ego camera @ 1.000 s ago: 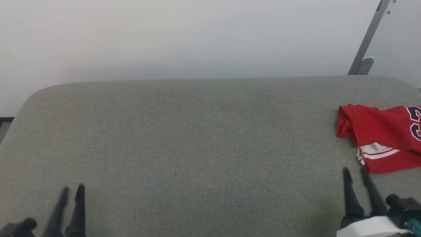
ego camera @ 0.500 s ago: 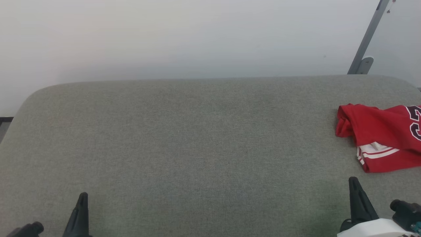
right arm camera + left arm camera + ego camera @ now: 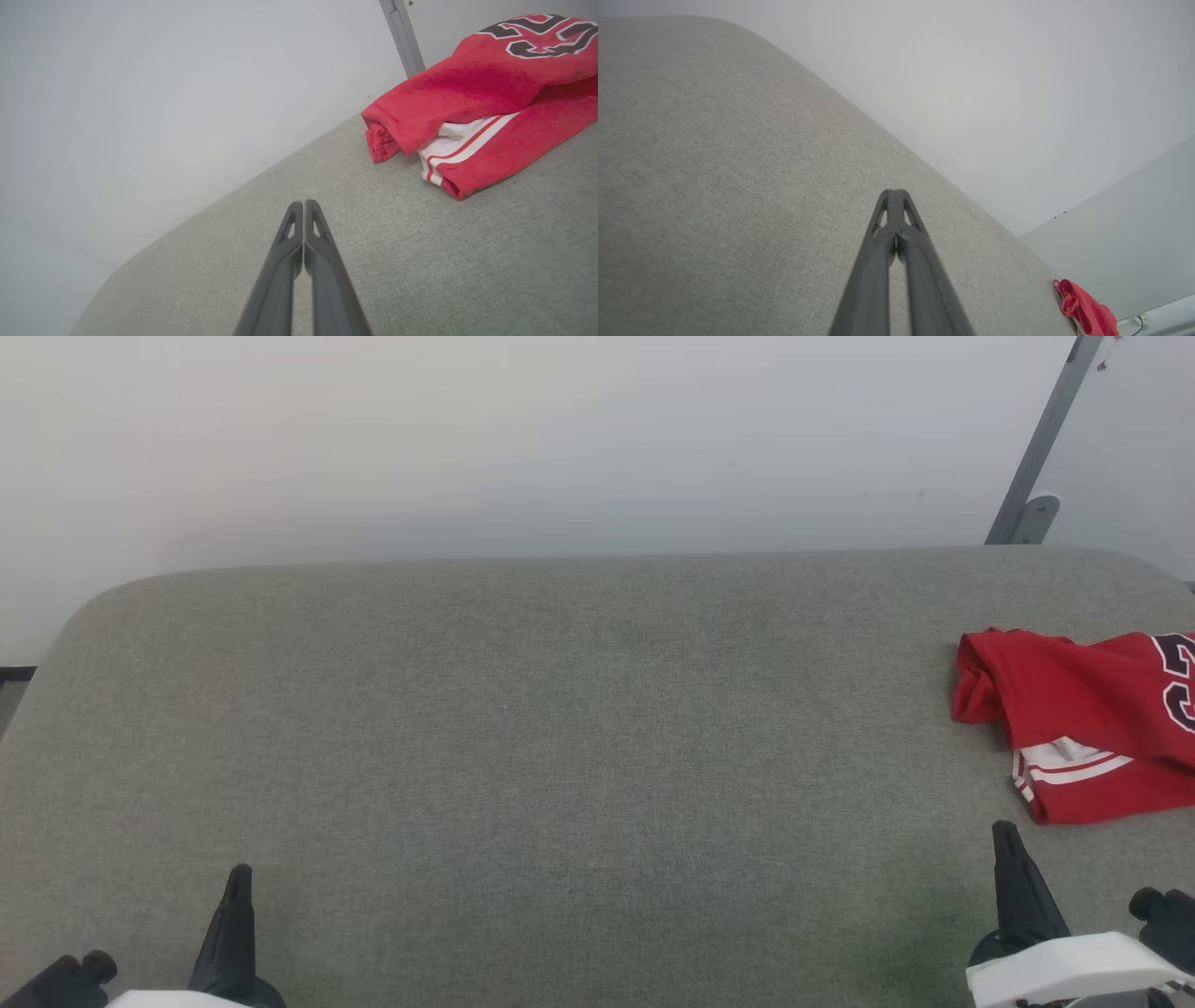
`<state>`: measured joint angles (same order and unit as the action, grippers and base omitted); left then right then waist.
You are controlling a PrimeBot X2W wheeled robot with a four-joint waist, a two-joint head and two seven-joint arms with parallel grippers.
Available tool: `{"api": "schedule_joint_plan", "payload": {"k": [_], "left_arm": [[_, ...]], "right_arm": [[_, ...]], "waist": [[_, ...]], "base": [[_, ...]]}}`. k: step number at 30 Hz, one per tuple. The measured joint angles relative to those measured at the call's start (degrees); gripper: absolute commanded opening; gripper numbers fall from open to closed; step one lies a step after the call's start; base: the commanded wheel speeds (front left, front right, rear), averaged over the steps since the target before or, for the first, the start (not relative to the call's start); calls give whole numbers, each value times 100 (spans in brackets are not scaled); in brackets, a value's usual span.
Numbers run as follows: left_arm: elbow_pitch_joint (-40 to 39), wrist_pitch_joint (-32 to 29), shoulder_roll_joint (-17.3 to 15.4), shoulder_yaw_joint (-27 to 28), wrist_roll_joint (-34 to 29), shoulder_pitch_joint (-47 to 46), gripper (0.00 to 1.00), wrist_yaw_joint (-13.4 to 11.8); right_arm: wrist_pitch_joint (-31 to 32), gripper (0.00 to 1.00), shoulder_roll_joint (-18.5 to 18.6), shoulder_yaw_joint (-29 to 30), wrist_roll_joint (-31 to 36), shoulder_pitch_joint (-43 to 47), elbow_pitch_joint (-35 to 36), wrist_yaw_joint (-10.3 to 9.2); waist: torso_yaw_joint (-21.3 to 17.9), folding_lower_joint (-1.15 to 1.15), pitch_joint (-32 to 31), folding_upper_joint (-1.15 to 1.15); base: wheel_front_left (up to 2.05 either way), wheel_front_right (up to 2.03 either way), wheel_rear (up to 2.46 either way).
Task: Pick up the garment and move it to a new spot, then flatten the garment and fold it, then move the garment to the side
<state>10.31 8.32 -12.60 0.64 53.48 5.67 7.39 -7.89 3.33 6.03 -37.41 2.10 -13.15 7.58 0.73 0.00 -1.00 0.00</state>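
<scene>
The red shirt (image 3: 1074, 709) lay bunched at the right edge of the head view on the grey padded surface (image 3: 560, 756), with a white striped sleeve end showing. At the lower left, the left gripper (image 3: 240, 877) had its fingers pressed together and held nothing. At the lower right, the right gripper (image 3: 1005, 833) sat near the shirt without touching it, also closed tight and empty.

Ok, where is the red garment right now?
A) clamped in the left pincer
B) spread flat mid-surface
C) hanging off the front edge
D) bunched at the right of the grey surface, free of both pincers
D: the garment lies bunched on the grey surface at the robot's right, the shut right pincer short of it and the left pincer far off.
</scene>
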Motion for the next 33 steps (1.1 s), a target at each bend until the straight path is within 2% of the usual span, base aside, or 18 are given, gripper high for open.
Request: {"api": "schedule_joint_plan", "payload": {"k": [17, 33], "left_arm": [[91, -354, 219, 134, 918, -270, 0, 0], [159, -616, 393, 235, 1621, -474, 0, 0]], "right_arm": [[344, 0, -12, 9, -1321, -176, -20, -1], [597, 0, -20, 18, -2305, -340, -30, -1]], "waist": [[-12, 0, 20, 0], [-23, 0, 38, 0]], "base": [[0, 0, 0], [0, 0, 0]]}}
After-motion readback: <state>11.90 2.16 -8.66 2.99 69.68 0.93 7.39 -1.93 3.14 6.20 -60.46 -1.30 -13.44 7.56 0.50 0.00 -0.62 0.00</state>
